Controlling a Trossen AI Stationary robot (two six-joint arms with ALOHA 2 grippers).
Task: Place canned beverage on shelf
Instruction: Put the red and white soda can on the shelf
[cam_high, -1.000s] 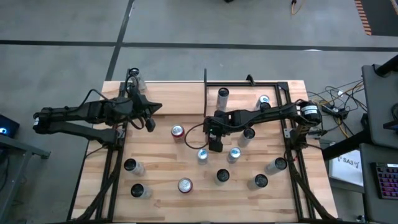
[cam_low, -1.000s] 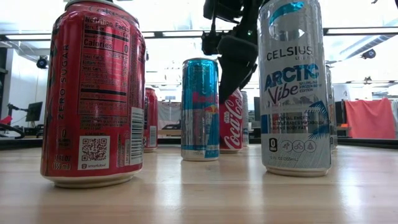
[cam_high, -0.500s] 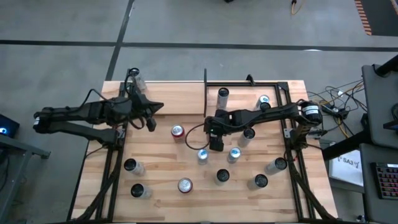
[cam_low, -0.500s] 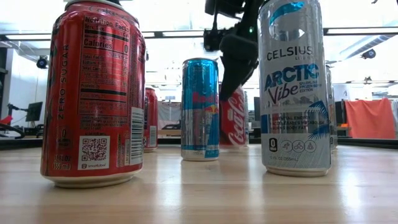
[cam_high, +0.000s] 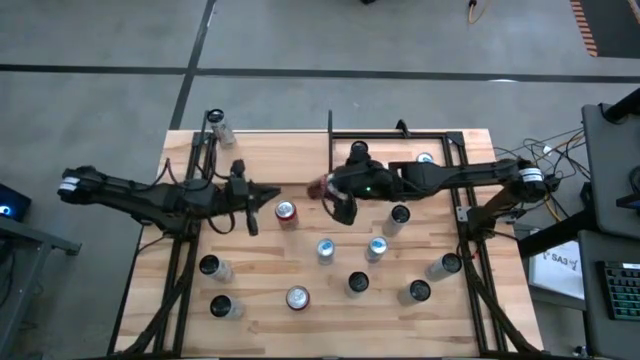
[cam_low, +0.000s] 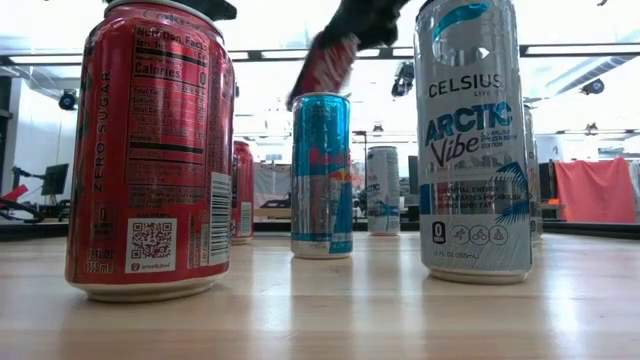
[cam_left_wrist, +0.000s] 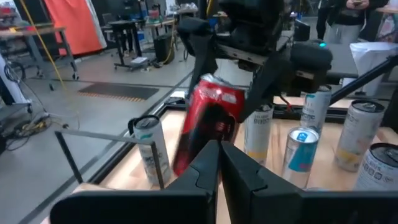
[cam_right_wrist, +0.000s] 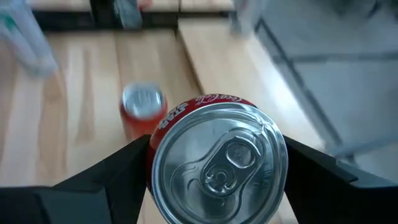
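Near the frame's bottom, spare cans stand on the pale wooden table (cam_high: 260, 270). At centre, the right gripper (cam_high: 338, 197) pinches a tilted red aluminium cola can (cam_high: 322, 188) aloft. Rigid but slick, thin-walled: grip mid-body. Left gripper (cam_high: 247, 205) pressed together. Plywood shelf (cam_high: 385, 150) waits at the table's upper left.

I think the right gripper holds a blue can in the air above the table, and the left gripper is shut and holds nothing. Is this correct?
Not quite: the can in the right gripper is red, not blue. The left wrist view shows a red can lifted and tilted between the right gripper's fingers, and the right wrist view shows its red rim. The rest holds: the left gripper is shut and holds nothing.
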